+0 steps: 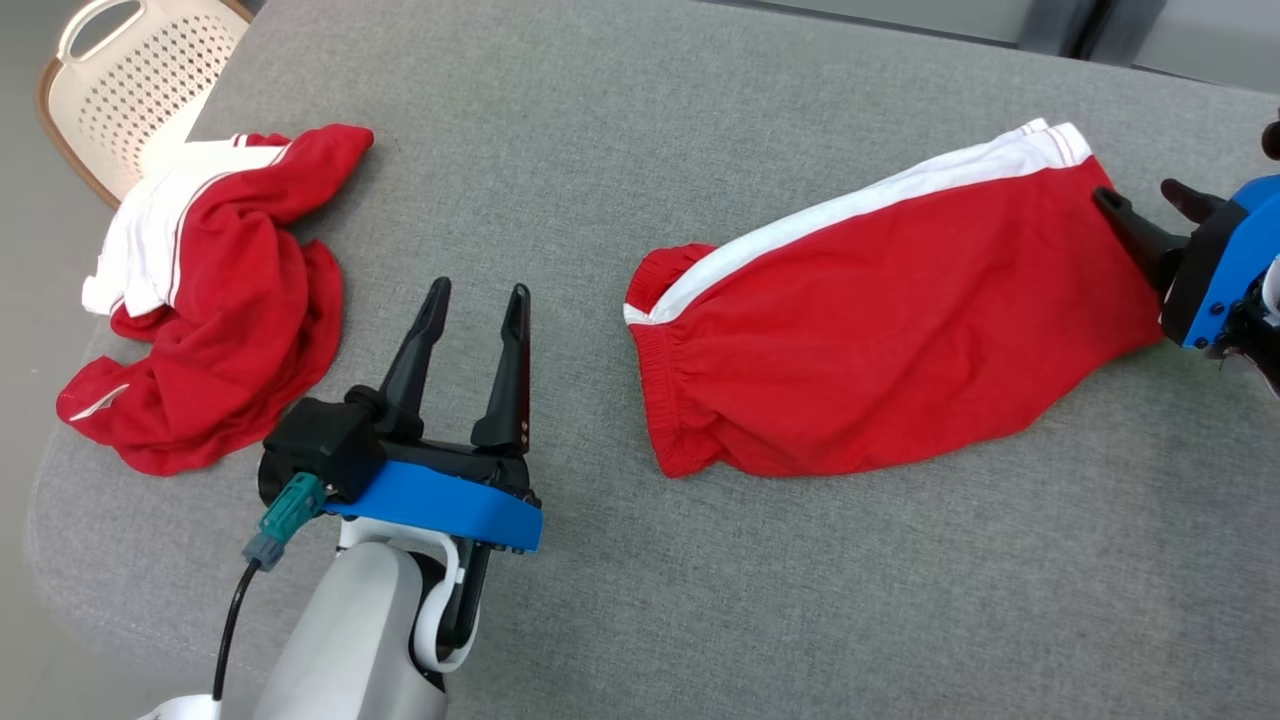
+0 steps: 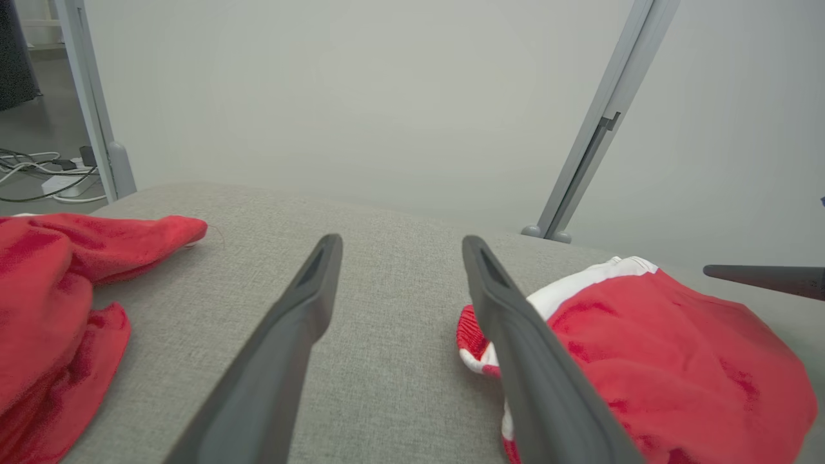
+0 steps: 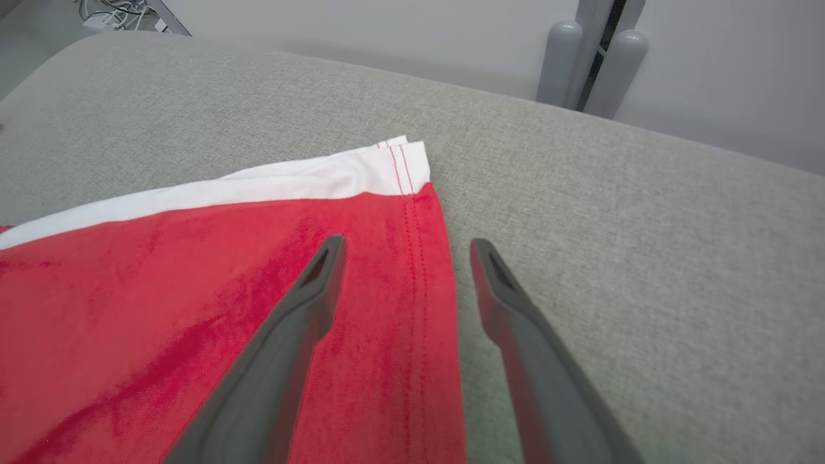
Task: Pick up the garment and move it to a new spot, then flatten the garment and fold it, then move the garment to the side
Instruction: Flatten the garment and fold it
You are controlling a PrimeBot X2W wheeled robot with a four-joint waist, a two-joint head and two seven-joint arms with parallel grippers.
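Grey woven upholstery covers the bench (image 1: 640, 150), which carries two textile items.

1. Surroundings. A crumpled red-and-white cloth (image 1: 220, 330) lies heaped at the bench's left end. A perforated white basket (image 1: 140, 90) stands off the bench beyond that corner. Bare fabric separates the cloth from the shorts; nothing lies between them except the left claw.

2. Task item. The red shorts (image 1: 890, 330), with a white side stripe, lie flat on the right half of the bench, waistband toward the centre, hem toward the right edge.

3. Left claw (image 1: 478, 292). Fingers spread, gripping nothing. It hovers over bare bench between cloth and shorts; the waistband is near, to its right, not touching.

4. Right claw (image 1: 1135, 192). Fingers spread, gripping nothing. In the right wrist view it straddles the hem: one finger over red fabric, the other over bare bench.
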